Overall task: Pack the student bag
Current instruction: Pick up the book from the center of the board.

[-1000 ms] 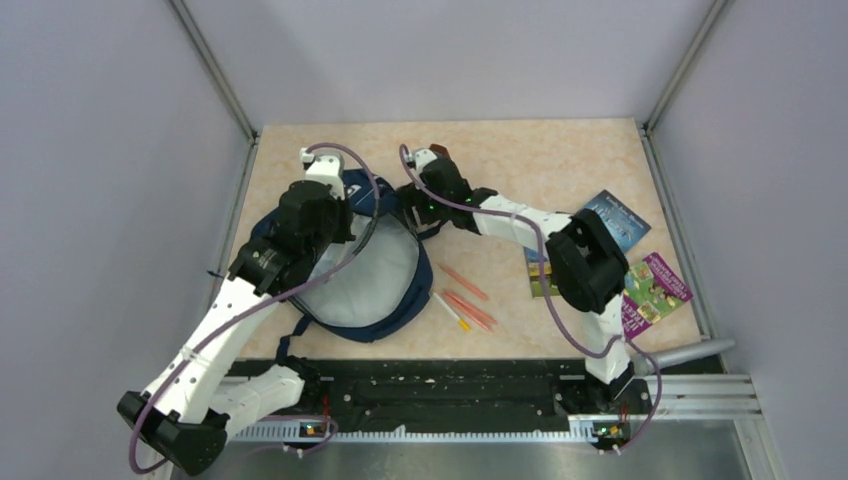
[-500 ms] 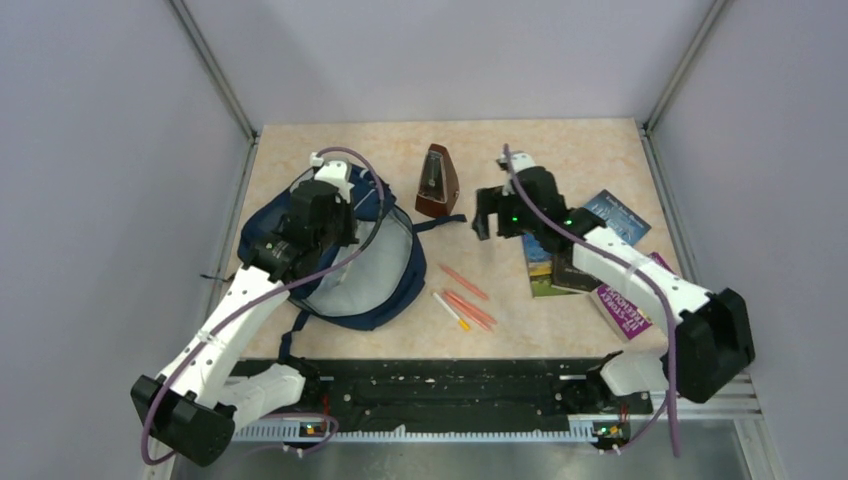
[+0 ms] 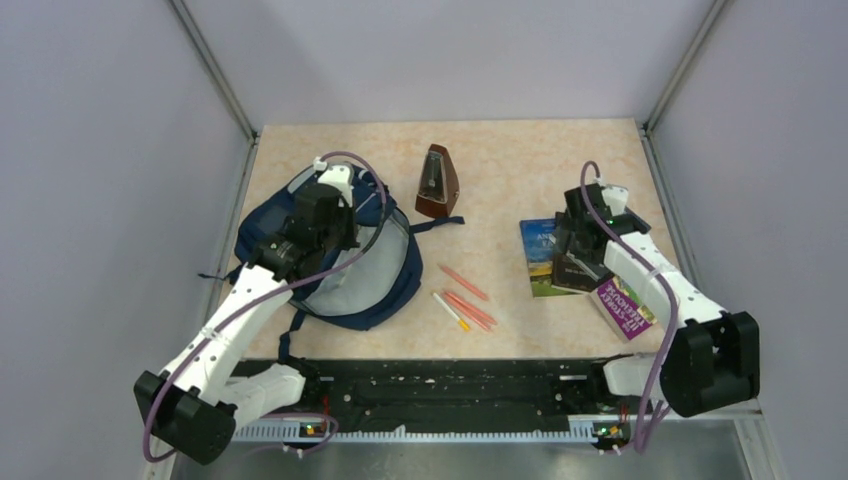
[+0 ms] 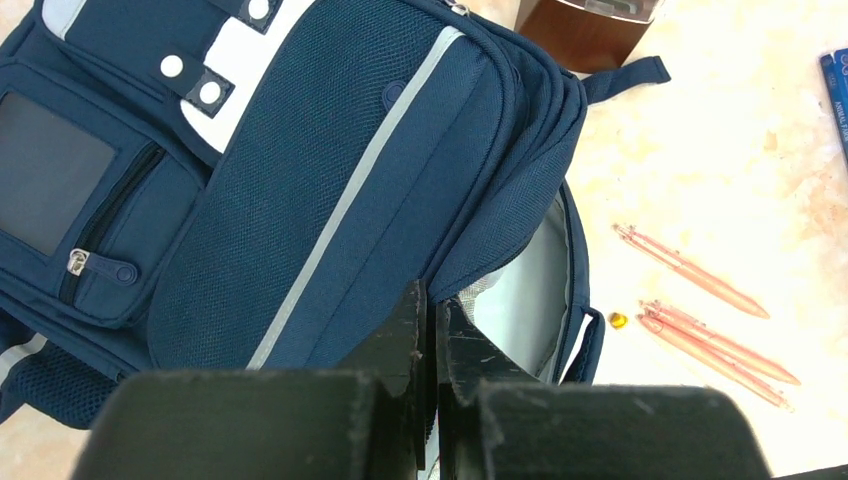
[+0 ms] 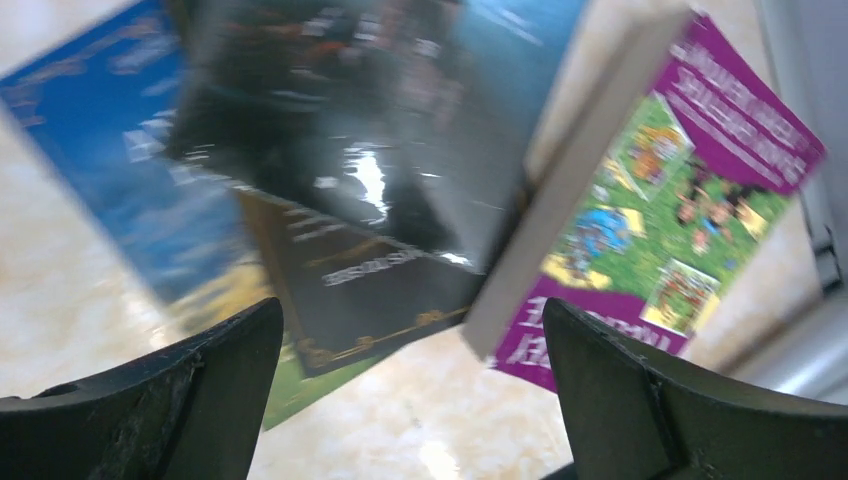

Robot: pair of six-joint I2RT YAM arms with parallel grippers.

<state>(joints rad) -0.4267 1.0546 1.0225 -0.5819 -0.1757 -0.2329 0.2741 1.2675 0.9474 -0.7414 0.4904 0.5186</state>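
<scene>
The beige table (image 3: 520,160) fills the middle of the top view. The student bag (image 3: 268,215) lies on it at the left centre of the frame, with its mouth open and the pale lining showing. The left gripper (image 4: 431,320) is at the rim of this opening, its jaws pressed together on the edge of the fabric. At the right centre, the right gripper (image 5: 410,320) hangs over four books with its jaws wide apart and nothing between them. The dark book (image 3: 575,268) overlaps the blue and green book (image 3: 540,255), and the purple book (image 3: 625,305) lies just beside them, lower right. A brown metronome (image 3: 438,182) stands upright at the upper centre, near the bag. Several orange pens (image 3: 465,300) lie between the bag and the books.
</scene>
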